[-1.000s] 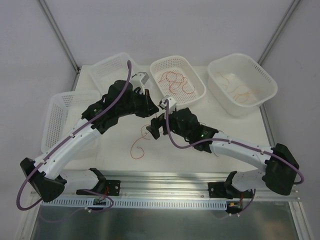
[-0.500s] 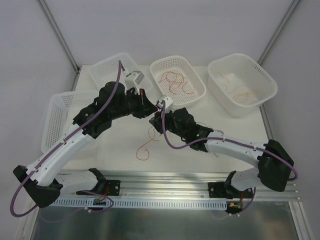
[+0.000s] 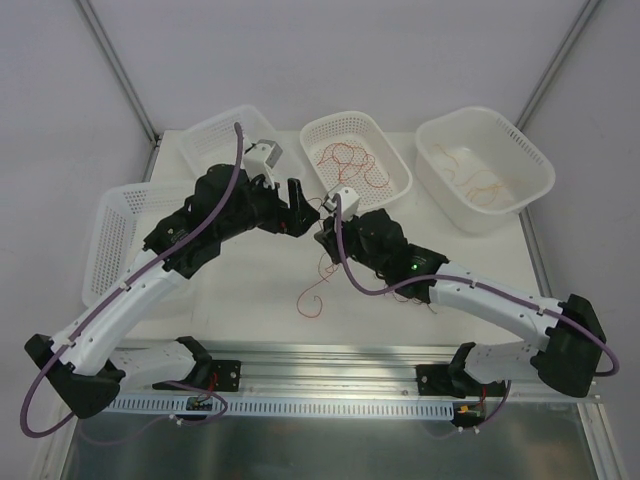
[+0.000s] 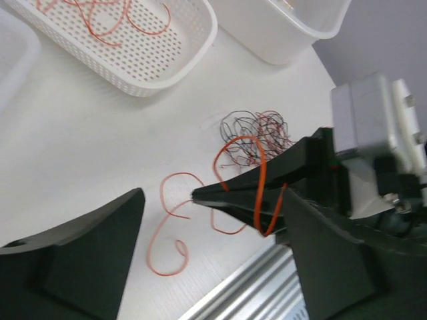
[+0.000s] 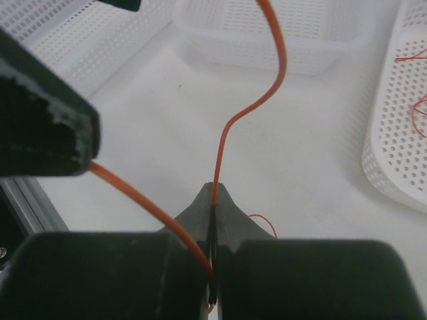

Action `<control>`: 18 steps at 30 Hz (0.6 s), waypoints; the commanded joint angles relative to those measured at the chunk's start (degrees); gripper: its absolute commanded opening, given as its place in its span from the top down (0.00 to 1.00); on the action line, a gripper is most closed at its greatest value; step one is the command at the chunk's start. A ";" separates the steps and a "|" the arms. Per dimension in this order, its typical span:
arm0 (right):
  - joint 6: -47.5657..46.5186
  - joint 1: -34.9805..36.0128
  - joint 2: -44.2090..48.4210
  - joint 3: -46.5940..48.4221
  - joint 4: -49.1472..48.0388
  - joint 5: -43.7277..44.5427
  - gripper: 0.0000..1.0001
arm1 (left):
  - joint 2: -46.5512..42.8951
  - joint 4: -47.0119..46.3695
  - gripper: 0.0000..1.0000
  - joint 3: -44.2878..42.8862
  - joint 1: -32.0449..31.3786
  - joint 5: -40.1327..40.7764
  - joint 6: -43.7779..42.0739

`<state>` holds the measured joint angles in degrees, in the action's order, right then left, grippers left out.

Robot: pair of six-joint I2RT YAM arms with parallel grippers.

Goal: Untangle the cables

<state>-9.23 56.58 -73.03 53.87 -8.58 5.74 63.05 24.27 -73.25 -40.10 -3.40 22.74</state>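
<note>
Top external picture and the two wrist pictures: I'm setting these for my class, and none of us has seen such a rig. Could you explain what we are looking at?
The top picture looks down on two robot arms, the left arm and the right arm, bolted at the near edge of a white table. Each arm ends in a two-finger gripper and carries a small camera on its wrist. Those cameras give the two close-ups.

Four white baskets stand on the table. The middle basket holds red wires, and the right basket holds paler wires. A tangle of thin wires lies on the table.

The right gripper is shut on one orange wire, whose loose end hangs curled in the air. The left gripper is open and holds nothing.
</note>
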 commanded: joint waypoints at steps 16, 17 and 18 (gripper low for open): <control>-11.15 -17.63 -9.74 47.98 28.88 3.84 0.99 | -13.13 -9.16 0.01 19.81 7.40 2.86 -22.21; -12.11 -18.16 -12.72 50.70 28.62 4.10 0.99 | -13.04 -9.24 0.01 21.47 7.49 4.52 -22.21; -13.60 -18.60 -14.14 52.90 28.01 4.63 0.99 | -12.95 -9.24 0.01 22.18 7.66 4.89 -22.21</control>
<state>-18.04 39.24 -83.11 100.95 18.31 9.69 49.95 18.13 -53.30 -33.26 -1.58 3.73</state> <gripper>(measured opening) 0.019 0.990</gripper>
